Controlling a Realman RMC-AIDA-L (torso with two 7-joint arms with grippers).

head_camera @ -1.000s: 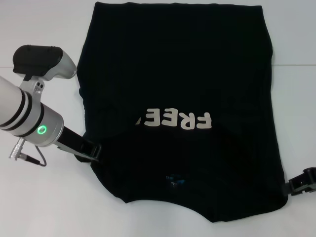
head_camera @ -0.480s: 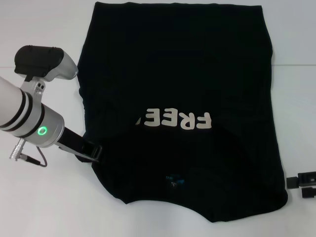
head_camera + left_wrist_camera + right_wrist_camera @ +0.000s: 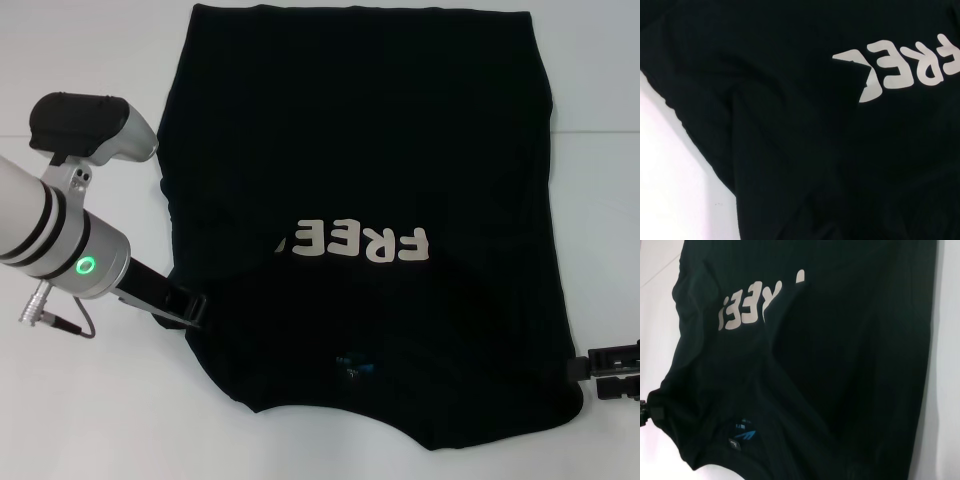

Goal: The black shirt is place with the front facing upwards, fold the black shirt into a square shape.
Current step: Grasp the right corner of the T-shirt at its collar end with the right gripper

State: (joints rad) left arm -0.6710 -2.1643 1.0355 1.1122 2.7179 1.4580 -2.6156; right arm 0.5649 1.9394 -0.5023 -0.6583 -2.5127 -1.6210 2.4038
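- Since half a second ago my right gripper [image 3: 597, 366] has stayed in place at the near right edge of the black shirt [image 3: 370, 150]; its tip is still by the hem at the near right corner.
- Whether that right pincer is wide or narrow I cannot tell; only a small dark part of it shows at the right border of the head view.
- My left gripper [image 3: 190, 310] has not shifted: it sits at the shirt's left edge, near side, its dark tip touching the cloth. I cannot tell its opening either.
- The shirt lies spread on a white table [image 3: 90, 400], filling the middle from far to near, with both sides folded in.
- Its cream lettering [image 3: 355, 243] reads upside down from my head, partly covered at the left by a fold.
- A small blue neck label [image 3: 353, 364] shows near the near edge.
- A seam in the table top runs as a faint line on both sides of the shirt; past it is only plain pale surface.
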